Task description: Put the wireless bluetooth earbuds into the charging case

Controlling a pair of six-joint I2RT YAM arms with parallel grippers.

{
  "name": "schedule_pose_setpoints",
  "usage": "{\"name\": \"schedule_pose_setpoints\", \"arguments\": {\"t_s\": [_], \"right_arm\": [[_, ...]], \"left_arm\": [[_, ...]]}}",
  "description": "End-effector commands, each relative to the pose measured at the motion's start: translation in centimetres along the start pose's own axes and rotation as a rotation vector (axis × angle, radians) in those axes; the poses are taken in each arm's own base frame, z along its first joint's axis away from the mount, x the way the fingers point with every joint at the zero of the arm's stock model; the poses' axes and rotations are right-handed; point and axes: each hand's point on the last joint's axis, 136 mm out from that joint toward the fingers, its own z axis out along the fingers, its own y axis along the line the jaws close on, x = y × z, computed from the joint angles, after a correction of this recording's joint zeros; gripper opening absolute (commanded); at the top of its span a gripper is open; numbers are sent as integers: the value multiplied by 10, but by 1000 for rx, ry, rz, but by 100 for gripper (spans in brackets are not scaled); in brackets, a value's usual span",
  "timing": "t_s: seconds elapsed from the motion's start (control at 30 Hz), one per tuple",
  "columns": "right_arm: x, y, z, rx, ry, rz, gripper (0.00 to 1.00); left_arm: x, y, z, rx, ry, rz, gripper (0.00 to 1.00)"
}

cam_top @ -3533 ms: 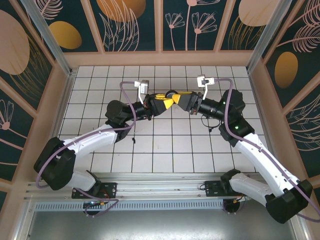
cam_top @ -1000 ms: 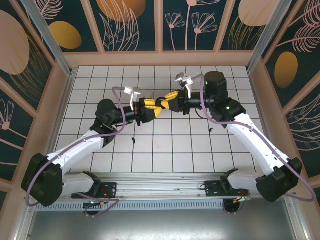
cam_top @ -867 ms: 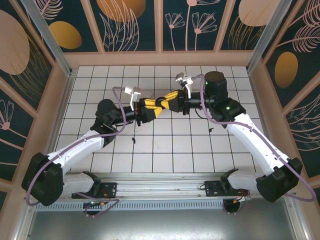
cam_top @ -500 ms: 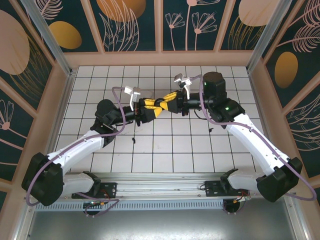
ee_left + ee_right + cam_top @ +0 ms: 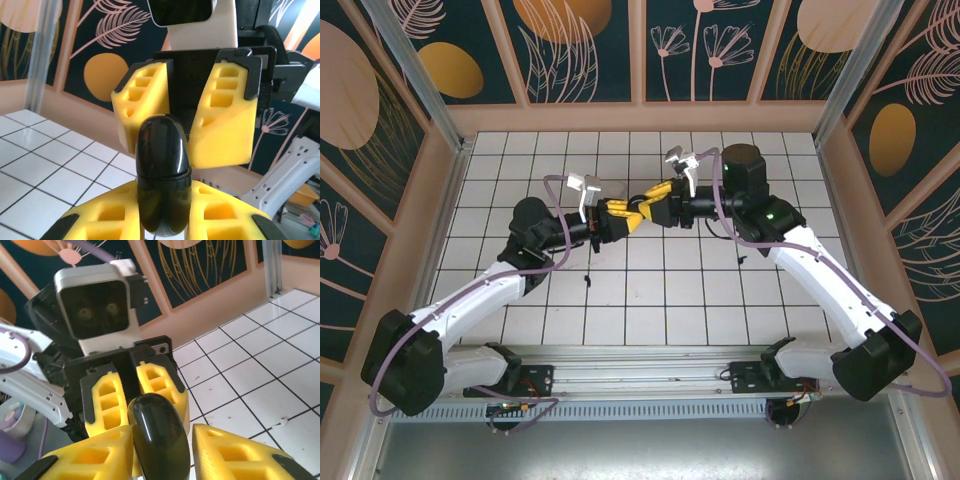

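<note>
A glossy black oval charging case [image 5: 162,150], with a seam around its middle, hangs above the table's centre where both grippers meet. My left gripper [image 5: 164,197] is shut on its lower half, yellow fingers [image 5: 107,220] pressed to both sides. My right gripper [image 5: 160,450] faces it from the other side and stands open. One of its fingers [image 5: 95,455] lies against the case [image 5: 157,435], the other finger [image 5: 235,450] stands apart. From above, the two grippers [image 5: 638,207] overlap. A tiny black earbud [image 5: 588,280] lies on the tiles. A small whitish bit [image 5: 281,423] lies on a tile too.
The white tiled floor [image 5: 650,300] is walled by peach-framed patterned panels [image 5: 570,50] on three sides. Both arms reach in from the near rail [image 5: 640,385], with purple cables looping over them.
My right gripper's jaws have widened off the case while my left gripper has stayed shut on it. Both grippers drifted slightly left.
</note>
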Motion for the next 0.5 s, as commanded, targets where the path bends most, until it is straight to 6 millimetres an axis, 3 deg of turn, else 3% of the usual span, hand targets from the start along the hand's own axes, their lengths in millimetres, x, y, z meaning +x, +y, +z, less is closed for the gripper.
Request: {"name": "schedule_pose_setpoints", "arguments": {"t_s": [0.0,0.23,0.47], "right_arm": [[-9,-27,4,121,-4,48,41],[-4,-42,5,182,-5,111,54],[3,-51,5,219,22,163,59]], "left_arm": [[-2,-13,-5,19,15,150,3],[7,-9,-12,-36,50,266,0],[16,0,-20,-100,45,288,0]]}}
